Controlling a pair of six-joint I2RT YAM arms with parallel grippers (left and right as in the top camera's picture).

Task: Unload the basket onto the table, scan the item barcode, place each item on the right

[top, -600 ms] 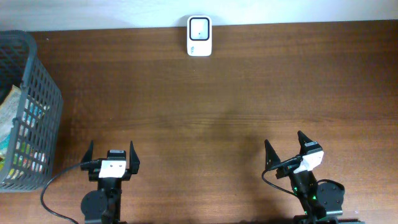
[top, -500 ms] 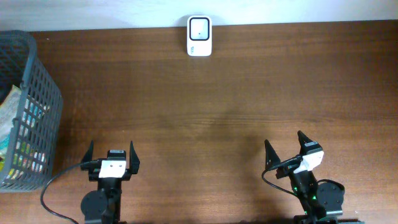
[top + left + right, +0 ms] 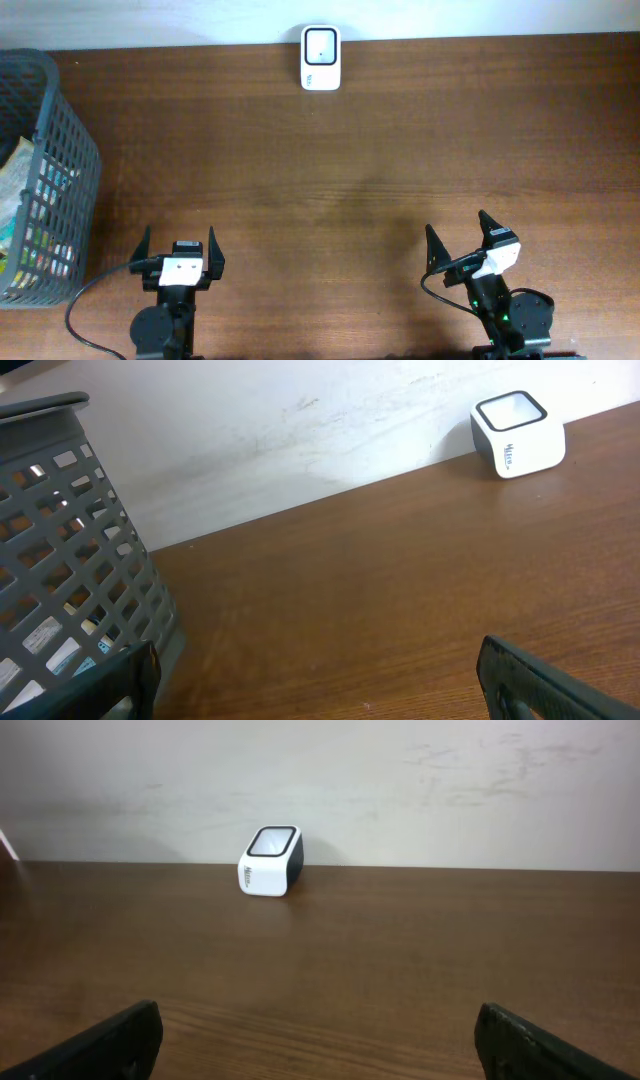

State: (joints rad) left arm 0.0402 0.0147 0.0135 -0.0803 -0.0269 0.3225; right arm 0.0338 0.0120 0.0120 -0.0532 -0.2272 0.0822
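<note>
Left tool (image 3: 177, 240) and right tool (image 3: 457, 226) both wide apart, empty; grey logo on white scanner (image 3: 518, 435) illegible.

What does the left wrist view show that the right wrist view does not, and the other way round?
Only the left wrist view shows the grey plastic mesh basket with printed packets inside, and the open left gripper. Only the right wrist view shows the open right gripper. Both show the small white and black barcode scanner standing on the brown wooden table, close to the pale wall.
</note>
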